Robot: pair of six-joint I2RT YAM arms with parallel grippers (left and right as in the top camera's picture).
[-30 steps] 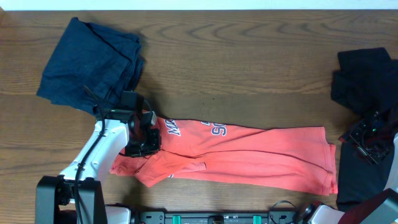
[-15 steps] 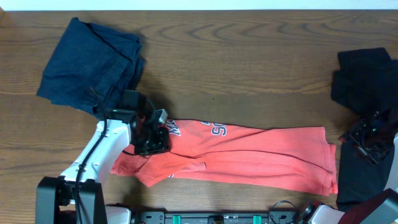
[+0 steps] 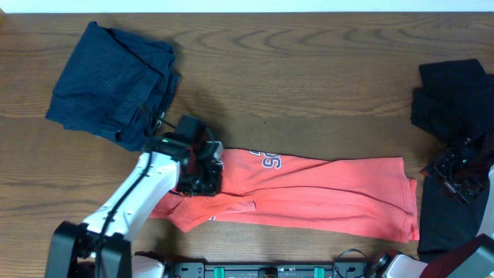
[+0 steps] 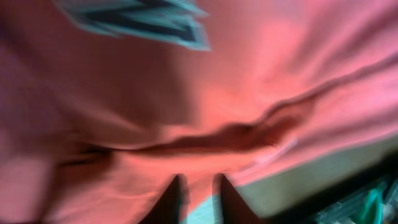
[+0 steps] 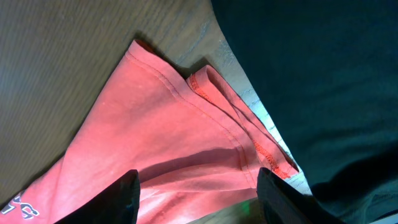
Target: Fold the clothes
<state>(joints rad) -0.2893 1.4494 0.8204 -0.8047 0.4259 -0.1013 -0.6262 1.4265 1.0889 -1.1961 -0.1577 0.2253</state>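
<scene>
The navy garment (image 3: 108,85) lies folded flat at far left. The left gripper (image 3: 202,176) sits low on the left end of the coral-red T-shirt (image 3: 324,197), jaws narrow; whether it pinches cloth I cannot tell. The shirt is a long band, probably half folded. The right gripper (image 5: 202,199) gapes wide and empty beside the unfolded black garments (image 3: 451,100).

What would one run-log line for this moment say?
left gripper: at coral T-shirt | right gripper: open, near hem | fold: unfinished
</scene>
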